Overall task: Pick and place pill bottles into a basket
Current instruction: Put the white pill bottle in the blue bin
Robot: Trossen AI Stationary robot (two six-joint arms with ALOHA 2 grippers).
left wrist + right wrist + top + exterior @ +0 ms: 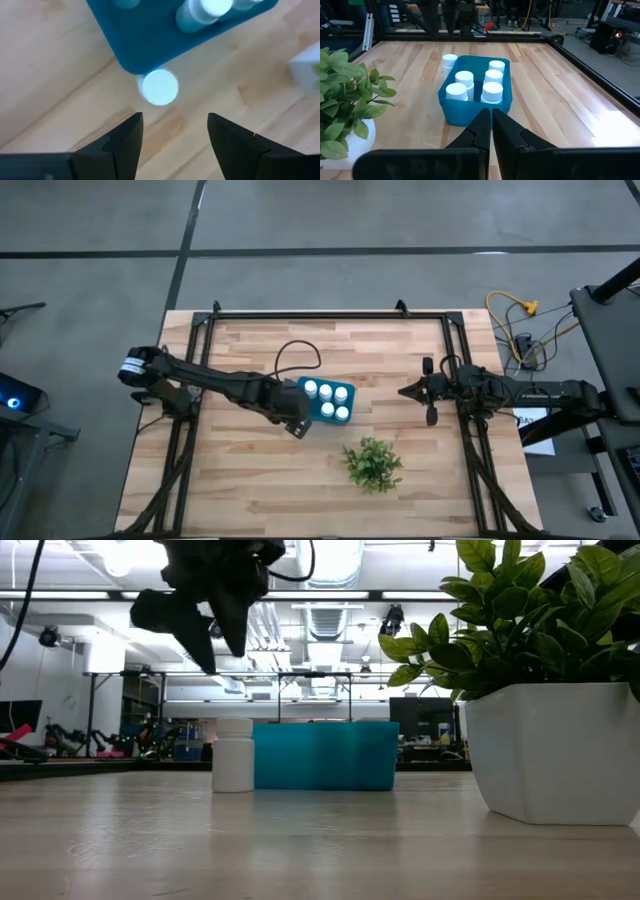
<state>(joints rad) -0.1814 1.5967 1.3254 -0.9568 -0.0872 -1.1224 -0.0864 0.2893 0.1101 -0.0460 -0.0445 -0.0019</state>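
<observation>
Overhead, we see the shallow teal-blue rectangular basket (pixel 328 401) holding five small white capped pill bottles (pixel 492 90); the sixth bottle (pixel 233 755) (hidden there) stands just outside it, below the left gripper (pixel 172 135), open and empty. The right gripper (pixel 491 131) waits shut.

You see a light wood plank worktop (pixel 260 470) edged by a black frame (pixel 320 316), grey concrete floor (pixel 330 220) around it, yellow cable (pixel 512 308) at one corner, bright ceiling lights (pixel 335 558) above a workshop cluttered with stands.
</observation>
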